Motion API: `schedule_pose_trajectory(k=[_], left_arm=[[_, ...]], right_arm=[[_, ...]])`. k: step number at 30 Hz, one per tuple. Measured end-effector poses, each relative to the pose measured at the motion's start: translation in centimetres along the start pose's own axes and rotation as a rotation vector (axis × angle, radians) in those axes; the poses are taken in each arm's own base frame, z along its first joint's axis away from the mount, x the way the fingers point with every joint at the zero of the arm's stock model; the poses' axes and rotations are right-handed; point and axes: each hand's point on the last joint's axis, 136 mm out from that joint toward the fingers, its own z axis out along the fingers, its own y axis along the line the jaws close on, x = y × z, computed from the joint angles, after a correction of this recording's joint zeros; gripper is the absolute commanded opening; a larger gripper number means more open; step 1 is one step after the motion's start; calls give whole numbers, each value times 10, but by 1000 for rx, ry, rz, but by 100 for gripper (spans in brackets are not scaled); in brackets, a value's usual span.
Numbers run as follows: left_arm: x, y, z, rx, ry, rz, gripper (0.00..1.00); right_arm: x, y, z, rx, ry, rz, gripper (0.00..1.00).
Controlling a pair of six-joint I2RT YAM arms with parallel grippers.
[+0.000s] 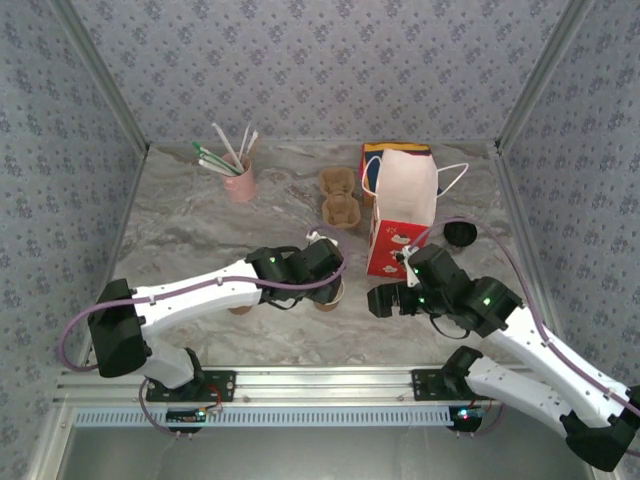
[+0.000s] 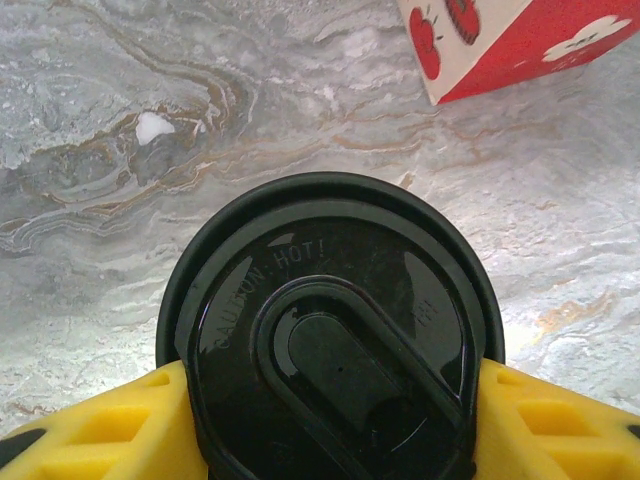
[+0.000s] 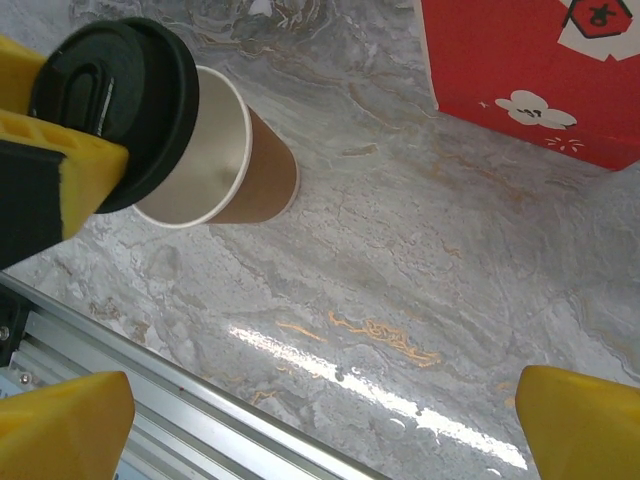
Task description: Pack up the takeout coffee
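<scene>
Takeout coffee's loose black lid is pinched by the left gripper (image 2: 325, 445), apparently over the lidless paper cup (image 3: 215, 145) beside the red bag (image 3: 520, 80); right gripper (image 3: 320, 430) spread wide.

— What closes the space in?
— Walls (image 1: 320, 70) on three sides, papered grey-blue with a small flower print. Bare metal posts (image 1: 108, 85) run up the back corners.
— And below?
— A tabletop (image 1: 190, 225) in a grey marble pattern with tan veins. An aluminium rail (image 1: 320, 381) runs along its near edge, and a bright glare (image 3: 330, 365) streaks the surface.
</scene>
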Motion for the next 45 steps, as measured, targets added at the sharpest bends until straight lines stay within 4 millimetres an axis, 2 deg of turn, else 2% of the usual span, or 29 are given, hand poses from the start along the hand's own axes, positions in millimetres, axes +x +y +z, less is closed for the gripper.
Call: schedule_pose_trajectory(k=[7, 25, 45], left_arm=[[9, 4, 11, -8, -2, 1, 51], [7, 2, 14, 4, -18, -5, 51], [13, -6, 16, 21, 4, 12, 51]], right_arm=[[-6, 3, 7, -7, -10, 3, 100], [-10, 5, 14, -3, -3, 3, 100], [-10, 5, 16, -1, 1, 3, 100]])
